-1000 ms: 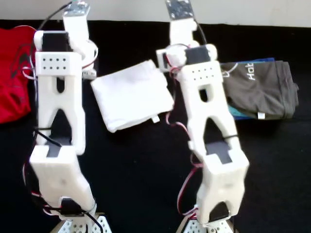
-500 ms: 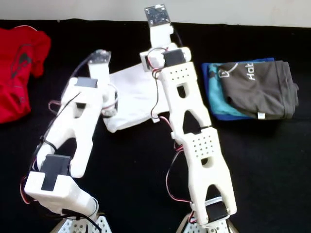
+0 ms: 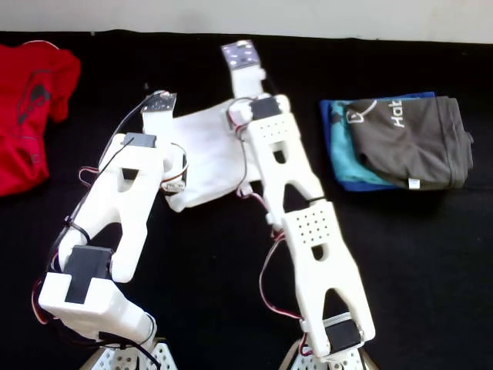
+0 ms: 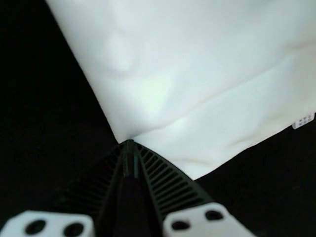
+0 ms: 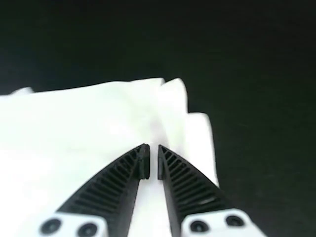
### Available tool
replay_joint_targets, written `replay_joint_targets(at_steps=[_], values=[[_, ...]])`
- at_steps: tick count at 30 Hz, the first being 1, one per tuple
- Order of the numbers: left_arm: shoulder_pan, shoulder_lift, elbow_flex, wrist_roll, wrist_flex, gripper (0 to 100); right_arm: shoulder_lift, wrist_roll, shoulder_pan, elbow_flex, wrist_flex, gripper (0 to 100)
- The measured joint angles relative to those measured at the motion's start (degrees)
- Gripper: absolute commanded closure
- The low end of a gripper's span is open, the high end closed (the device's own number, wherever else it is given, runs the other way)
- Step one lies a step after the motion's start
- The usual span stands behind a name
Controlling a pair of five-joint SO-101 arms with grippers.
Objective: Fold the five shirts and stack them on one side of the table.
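White shirt [image 3: 209, 150] lies folded; left gripper [image 4: 129, 144] has its jaws shut and empty, with the edge at their tips. Right gripper [image 5: 153, 159] jaws stand a sliver apart, with shirt beneath and just beyond them.

bare table [image 3: 208, 277] open near middle, folded stack [image 3: 400, 142] at right, red shirt [image 3: 31, 116] at left

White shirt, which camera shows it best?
The high view: the white shirt shows most of its outline there. The left wrist view shows a close stretch of its cloth, the right wrist view one corner.
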Motion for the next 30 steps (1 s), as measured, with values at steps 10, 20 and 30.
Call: replay_joint_targets(at_steps=[10, 20, 30], values=[[2.2, -2.0, 0.0, 0.0, 0.0, 99, 0.4, 0.0, 5.2, -0.4, 0.0, 95.4], [3.0, -7.0, 0.0, 0.0, 2.4, 99, 0.3, 0.0, 5.0, -18.5, 5.2, 95.4], [3.2, -10.1, 12.5, 0.0, -0.2, 99, 0.5, 0.0, -1.2, -12.7, 3.2, 95.4]])
